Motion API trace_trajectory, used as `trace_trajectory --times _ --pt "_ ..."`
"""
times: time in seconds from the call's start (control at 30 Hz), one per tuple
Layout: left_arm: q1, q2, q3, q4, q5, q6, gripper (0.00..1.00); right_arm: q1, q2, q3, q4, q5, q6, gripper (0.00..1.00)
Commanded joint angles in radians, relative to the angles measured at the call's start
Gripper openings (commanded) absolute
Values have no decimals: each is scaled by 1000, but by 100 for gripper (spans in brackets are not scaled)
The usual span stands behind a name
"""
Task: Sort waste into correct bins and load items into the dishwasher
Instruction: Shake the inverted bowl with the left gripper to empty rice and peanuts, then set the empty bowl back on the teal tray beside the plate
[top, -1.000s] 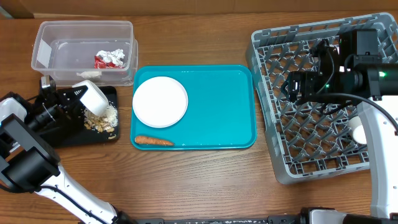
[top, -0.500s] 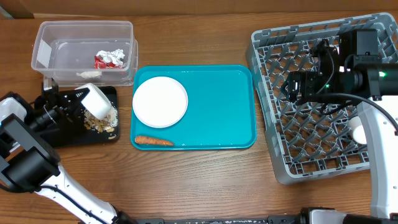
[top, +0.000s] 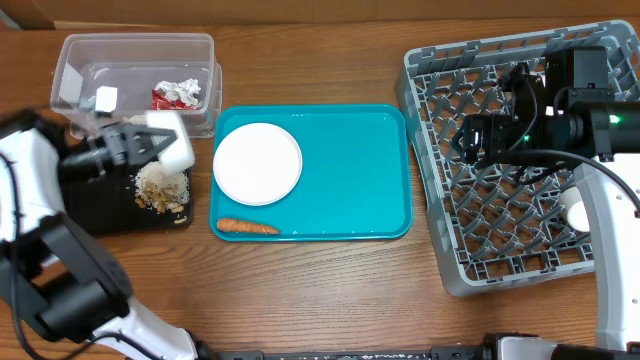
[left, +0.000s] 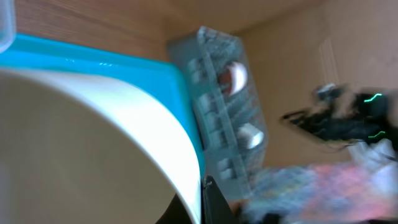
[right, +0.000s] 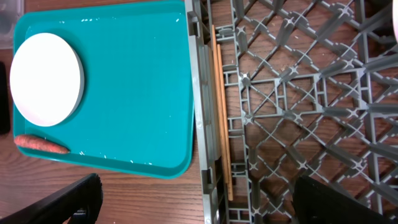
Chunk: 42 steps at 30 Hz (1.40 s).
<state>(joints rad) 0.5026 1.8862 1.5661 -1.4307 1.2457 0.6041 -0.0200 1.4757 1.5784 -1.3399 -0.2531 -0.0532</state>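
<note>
My left gripper (top: 143, 145) is shut on the rim of a white bowl (top: 172, 147) and holds it tipped over the black tray (top: 100, 210). Beige food scraps (top: 161, 190) lie on that tray. In the left wrist view the bowl (left: 81, 149) fills the frame beside my finger (left: 208, 205). The clear tub (top: 135, 50) holds the red wrapper with foil (top: 177, 94). The white plate (top: 257, 163) and the carrot (top: 247, 226) lie on the teal tray (top: 350, 170). My right gripper (top: 468, 140) hangs open over the grey dish rack (top: 440, 240). Chopsticks (right: 219, 112) lie along the rack's left edge.
A white dish (top: 577, 215) sits in the rack under the right arm; two white dishes (left: 233, 74) show in the rack in the left wrist view. The plate (right: 45, 78) and carrot (right: 40, 144) also show in the right wrist view.
My left arm has lifted the bowl up and to the right, off the black tray. The scraps now lie in the open on the tray. The right arm has not moved.
</note>
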Motion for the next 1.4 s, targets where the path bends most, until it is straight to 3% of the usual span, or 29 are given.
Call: trace_trajectory --times 0.0,0.33,0.7,0.87,1.0,1.03,1.07,1.13,1.23,1.37 --pt "-132 -56 10 132 -297 -360 4 -3 -5 18 3 8 -1 100" --pt "-637 -77 9 404 -769 -653 4 -3 -5 18 3 8 -1 100" --pt "-1087 27 9 630 -1195 -664 4 -3 -5 18 2 8 0 100" --pt "-1119 106 9 641 -1244 -699 6 -3 -5 18 2 8 0 100" --pt "-1117 118 10 662 -1234 -676 16 -3 -5 18 2 8 0 100" --pt "-1117 116 10 672 -1234 -671 21 -3 -5 18 1 8 0 100" --pt "-1117 114 10 678 -1234 -671 36 -3 -5 18 1 8 0 100" --pt "-1117 107 16 678 -1233 -671 49 -3 -5 18 1 8 0 100" --pt "-1112 80 37 648 -1234 -673 56 -3 -5 18 2 8 0 100" --pt "-1057 11 92 562 -1233 -771 59 -3 -4 18 11 -16 1 100"
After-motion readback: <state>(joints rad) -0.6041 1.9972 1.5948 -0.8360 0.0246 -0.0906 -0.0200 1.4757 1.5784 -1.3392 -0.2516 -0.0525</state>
